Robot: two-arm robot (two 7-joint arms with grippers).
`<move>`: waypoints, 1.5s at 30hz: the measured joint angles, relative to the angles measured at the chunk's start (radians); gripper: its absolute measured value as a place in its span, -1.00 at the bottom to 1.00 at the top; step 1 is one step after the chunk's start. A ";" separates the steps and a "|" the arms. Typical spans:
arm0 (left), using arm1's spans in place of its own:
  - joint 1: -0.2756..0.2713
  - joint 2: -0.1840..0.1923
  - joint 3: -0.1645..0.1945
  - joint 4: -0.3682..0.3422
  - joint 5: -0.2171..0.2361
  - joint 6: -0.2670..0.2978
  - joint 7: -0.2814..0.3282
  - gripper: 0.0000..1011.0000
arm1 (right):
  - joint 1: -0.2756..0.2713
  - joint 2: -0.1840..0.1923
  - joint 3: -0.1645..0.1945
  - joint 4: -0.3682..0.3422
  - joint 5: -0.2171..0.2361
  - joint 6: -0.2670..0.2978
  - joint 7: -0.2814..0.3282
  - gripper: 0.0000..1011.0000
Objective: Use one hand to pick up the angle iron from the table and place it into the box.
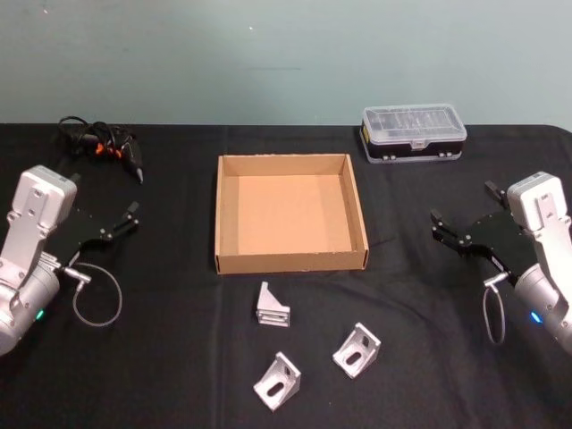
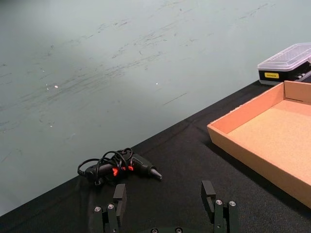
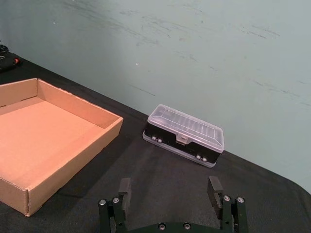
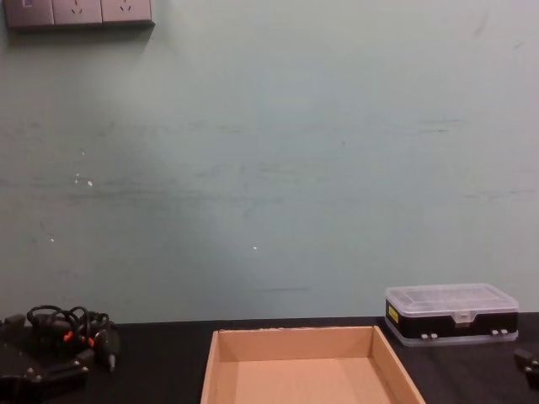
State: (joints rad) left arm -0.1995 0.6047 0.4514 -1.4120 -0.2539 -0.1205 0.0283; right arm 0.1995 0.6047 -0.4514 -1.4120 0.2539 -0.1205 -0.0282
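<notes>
Box (image 1: 290,262) in the middle of the table (image 1: 179,357), open side up. Outside it, on the black top at its 6 o'clock, apart from one another: nearest angle iron (image 1: 273,306) just off the front wall, right iron (image 1: 357,349) toward 5 o'clock, outer iron (image 1: 277,382) farthest out. Left gripper (image 1: 134,218) at 9 o'clock of the box, over the table, fingers (image 2: 119,194) spread wide, gripping nothing. Right gripper (image 1: 460,207) at 3 o'clock, likewise spread wide and holding nothing, well apart from the irons. Clear-lidded case (image 1: 413,132) at 1 o'clock by the far edge; corded tool (image 1: 103,143) at 10 o'clock.
</notes>
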 joint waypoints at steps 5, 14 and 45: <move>0.000 0.000 0.000 0.000 0.000 0.000 0.000 1.00 | 0.000 0.000 0.000 0.000 0.000 0.000 0.000 0.99; 0.000 0.000 0.000 0.000 0.000 0.000 0.000 1.00 | 0.000 0.000 0.000 0.000 0.000 0.000 0.000 0.99; 0.000 0.000 0.000 0.000 0.000 0.000 0.000 1.00 | 0.000 0.000 0.000 0.000 0.000 0.000 0.000 0.99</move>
State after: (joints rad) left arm -0.1995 0.6047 0.4514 -1.4120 -0.2539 -0.1205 0.0283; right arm 0.1995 0.6047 -0.4514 -1.4120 0.2539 -0.1206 -0.0283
